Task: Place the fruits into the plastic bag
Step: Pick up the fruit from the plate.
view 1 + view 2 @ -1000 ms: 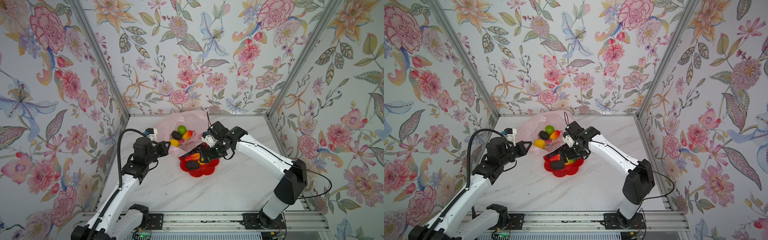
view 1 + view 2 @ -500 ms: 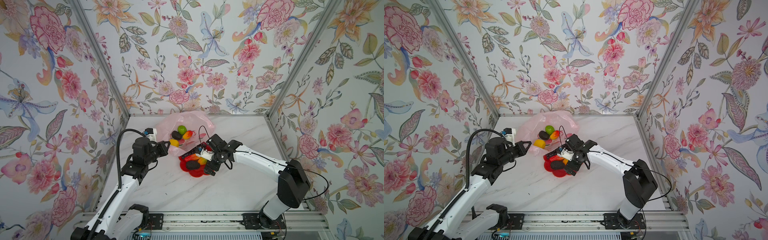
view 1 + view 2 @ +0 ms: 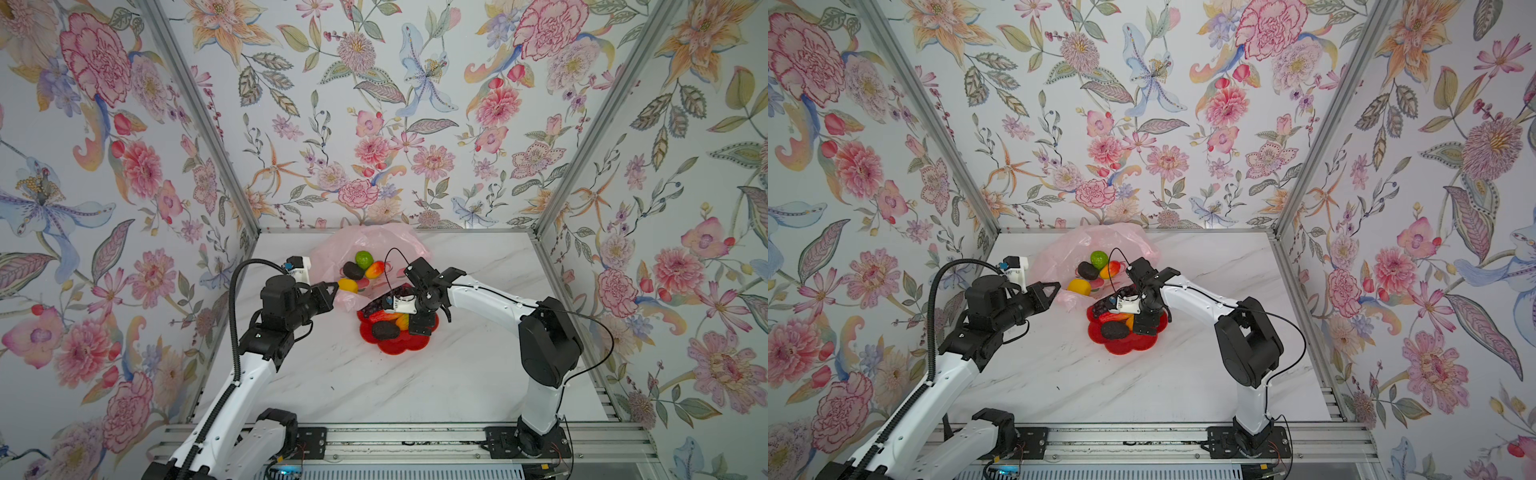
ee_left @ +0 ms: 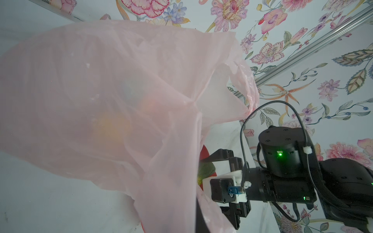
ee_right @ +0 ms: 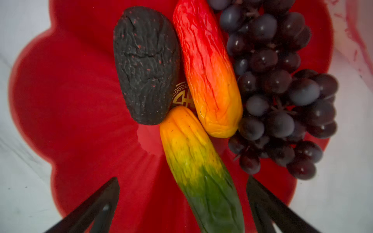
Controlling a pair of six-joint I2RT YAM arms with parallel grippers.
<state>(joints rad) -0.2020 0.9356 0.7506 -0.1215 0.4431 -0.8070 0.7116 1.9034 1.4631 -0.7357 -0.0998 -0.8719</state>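
The pale pink plastic bag [image 3: 376,243] [image 3: 1067,257] [image 4: 101,90] lies open at the back of the table. Inside it are a green netted ball [image 3: 363,259], a dark avocado [image 3: 353,271], a mango [image 3: 375,269] and a lemon [image 3: 348,285]. My left gripper [image 3: 332,287] [image 3: 1054,288] is shut on the bag's near edge, holding it up. My right gripper [image 5: 182,177] [image 3: 419,326] hangs open just above the plate. A green-orange long piece [image 5: 193,161] lies between its fingers, untouched. Beside it lie a red long piece [image 5: 207,76], an avocado [image 5: 145,64] and grapes [image 5: 282,90].
The red flower-shaped plate [image 3: 401,347] [image 5: 70,100] sits on the white marble table just in front of the bag. Floral walls close in the left, back and right sides. A metal rail with both arm bases runs along the front edge.
My right gripper has turned and dropped lower over the plate, still open. The left gripper and the bag have stayed put.
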